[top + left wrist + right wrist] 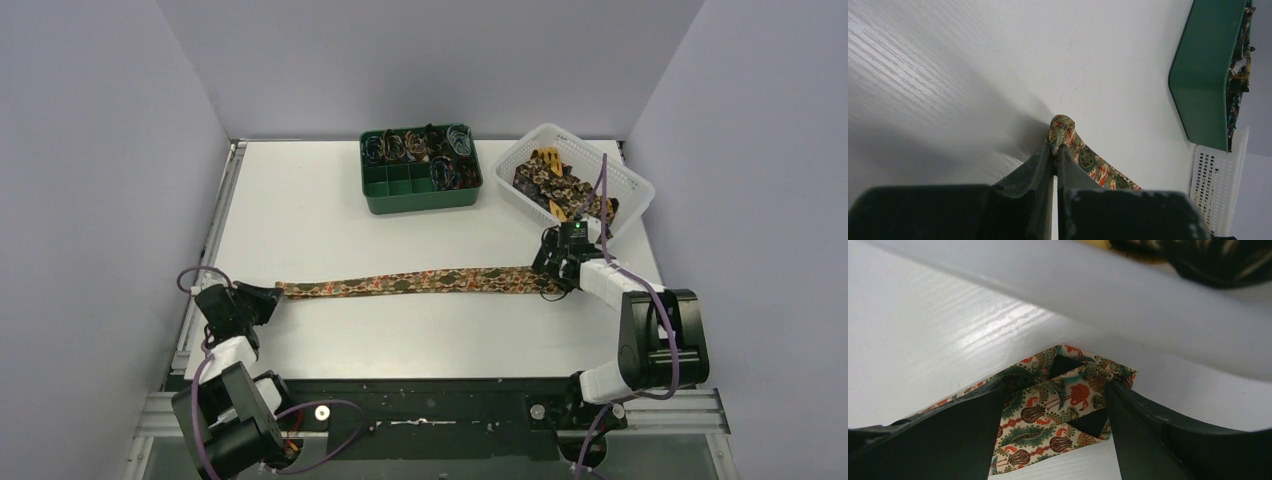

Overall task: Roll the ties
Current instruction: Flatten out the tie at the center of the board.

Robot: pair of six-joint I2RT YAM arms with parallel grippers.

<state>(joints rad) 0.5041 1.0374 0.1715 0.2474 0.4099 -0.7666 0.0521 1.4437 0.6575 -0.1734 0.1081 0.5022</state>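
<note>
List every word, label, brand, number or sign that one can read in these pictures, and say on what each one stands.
No text can be read in any view.
The tie bears only a pattern of flowers and birds, with no letters.
The green tray, the white basket and the table show no label, brand or number.

Lab cell — grey partitions (100, 150), white table (300, 200)
</note>
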